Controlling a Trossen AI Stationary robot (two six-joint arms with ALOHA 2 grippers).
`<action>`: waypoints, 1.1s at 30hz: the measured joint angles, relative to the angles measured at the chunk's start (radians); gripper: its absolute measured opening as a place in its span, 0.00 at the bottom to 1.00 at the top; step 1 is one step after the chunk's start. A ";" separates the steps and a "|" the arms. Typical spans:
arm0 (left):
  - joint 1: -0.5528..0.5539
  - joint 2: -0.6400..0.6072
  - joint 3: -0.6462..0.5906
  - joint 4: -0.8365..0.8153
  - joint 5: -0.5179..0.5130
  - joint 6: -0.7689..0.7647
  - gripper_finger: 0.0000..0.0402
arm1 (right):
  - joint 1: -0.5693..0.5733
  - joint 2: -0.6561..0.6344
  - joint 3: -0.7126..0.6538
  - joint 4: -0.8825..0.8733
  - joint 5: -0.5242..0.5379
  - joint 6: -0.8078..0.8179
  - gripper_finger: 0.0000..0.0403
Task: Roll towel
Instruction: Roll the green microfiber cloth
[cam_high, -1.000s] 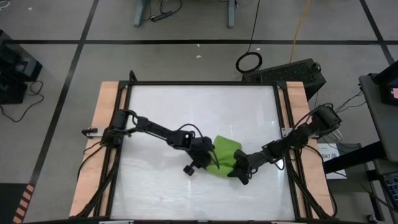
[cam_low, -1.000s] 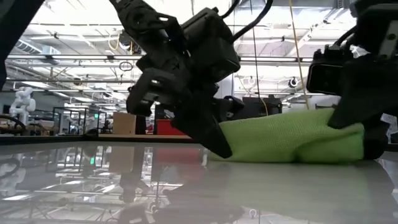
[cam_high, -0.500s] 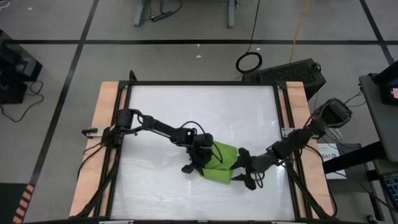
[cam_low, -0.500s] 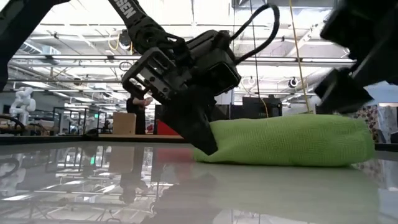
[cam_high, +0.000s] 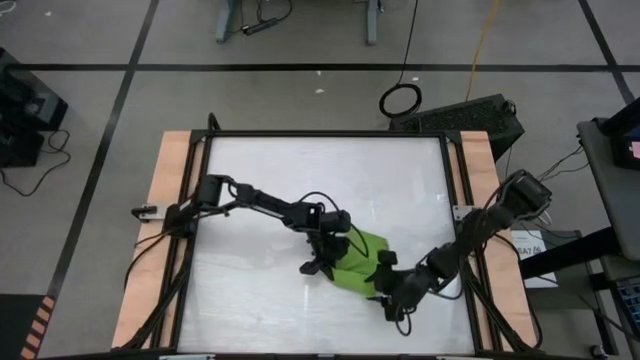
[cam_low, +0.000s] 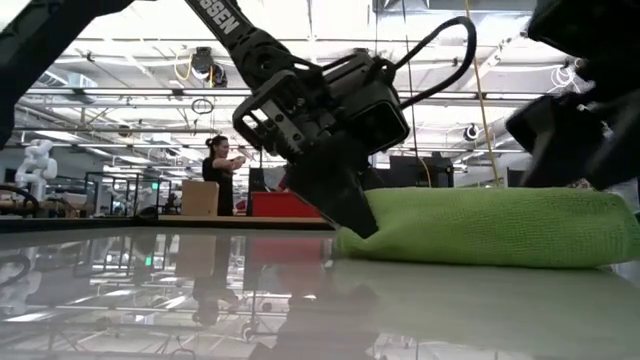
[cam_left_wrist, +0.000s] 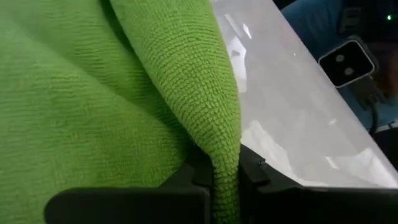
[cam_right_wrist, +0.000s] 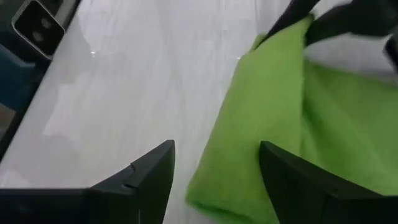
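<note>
The right gripper is hovering near the table's front edge, just beside the near end of the towel, its 2 fingers standing spread apart with part of the towel showing between them. The towel, a lime-green bundle, is lying right of centre on the white tabletop. At its left side the left gripper is pinching a fold of the cloth, its jaws pressed tight on it. In the room far behind, a person is standing.
</note>
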 joint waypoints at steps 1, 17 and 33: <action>0.004 0.000 0.001 0.001 0.001 -0.006 0.05 | 0.009 0.008 0.001 -0.006 0.002 0.013 0.56; 0.039 0.002 0.006 0.015 0.151 -0.074 0.14 | 0.084 0.140 0.011 -0.070 0.159 0.254 0.50; 0.106 -0.024 0.143 -0.044 0.190 -0.110 0.60 | 0.085 0.139 0.010 -0.112 0.165 0.336 0.05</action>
